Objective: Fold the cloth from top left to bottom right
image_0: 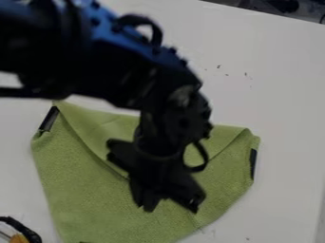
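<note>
The arm (133,76) comes in from the upper left, cut off by the edges there, and is so dark that its parts merge; it covers the middle of the cloth's (82,180) top edge and much of the flap (105,126). The gripper (168,199) hangs over the middle of the cloth, a black shape angled downward; I cannot tell whether it is apart, together or clamped on the cloth, nor whether it touches it. The flap's lower tip is hidden behind it, so where the two slanting edges of the flap meet cannot be made out. The cloth's lower part is cut off by the bottom edge. A black and orange object (26,235) at the lower left is cut off too, too little of it showing to name. The green cloth lies on the white table (279,95), left of the middle and low in the view. Its top is folded over, and the flap points down towards the lower part. The top fold runs from upper left to right, sloping slightly down. From there the cloth narrows downward, the left side leaning in a little, the right side slanting in strongly towards the bottom. With the bottom cut off, its long axis cannot be told for sure. One dark strip (49,118) sits at its upper left edge, another at its right edge.
</note>
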`<state>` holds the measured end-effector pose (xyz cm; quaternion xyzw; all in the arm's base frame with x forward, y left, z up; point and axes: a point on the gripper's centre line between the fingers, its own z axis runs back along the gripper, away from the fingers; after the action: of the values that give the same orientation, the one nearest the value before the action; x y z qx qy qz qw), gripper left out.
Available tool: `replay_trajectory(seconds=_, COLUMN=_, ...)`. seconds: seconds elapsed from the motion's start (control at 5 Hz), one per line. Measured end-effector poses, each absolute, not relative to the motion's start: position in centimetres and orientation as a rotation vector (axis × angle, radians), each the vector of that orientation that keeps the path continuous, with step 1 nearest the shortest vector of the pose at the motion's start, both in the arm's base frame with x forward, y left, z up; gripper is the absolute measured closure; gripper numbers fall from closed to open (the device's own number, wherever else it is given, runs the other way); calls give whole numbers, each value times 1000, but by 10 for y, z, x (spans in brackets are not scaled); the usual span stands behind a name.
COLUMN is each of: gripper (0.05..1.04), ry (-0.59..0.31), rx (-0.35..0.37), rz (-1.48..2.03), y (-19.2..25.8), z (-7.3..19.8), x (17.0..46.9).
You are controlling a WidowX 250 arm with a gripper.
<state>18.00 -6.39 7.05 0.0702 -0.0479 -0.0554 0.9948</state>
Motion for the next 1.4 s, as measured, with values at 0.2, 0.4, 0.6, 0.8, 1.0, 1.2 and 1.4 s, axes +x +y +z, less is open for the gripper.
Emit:
replay_trajectory(seconds=0.2, gripper=1016, ry=-89, rx=159, rz=-166, y=-57, z=74, x=201)
replay_trajectory(seconds=0.4, gripper=876, ry=-103, rx=137, rz=-152, y=-59, z=68, x=201)
replay_trajectory(seconds=0.6, gripper=624, ry=-114, rx=99, rz=-79, y=-69, z=52, x=171)
replay_trajectory(seconds=0.8, gripper=311, ry=-145, rx=57, rz=-37, y=-69, z=36, x=156)
replay_trajectory(seconds=1.0, gripper=84, ry=-163, rx=23, rz=-20, y=-68, z=28, x=150)
replay_trajectory(seconds=1.2, gripper=78, ry=-165, rx=-5, rz=-15, y=-66, z=22, x=151)
replay_trajectory(seconds=1.4, gripper=110, ry=-159, rx=-28, rz=-14, y=-64, z=14, x=152)
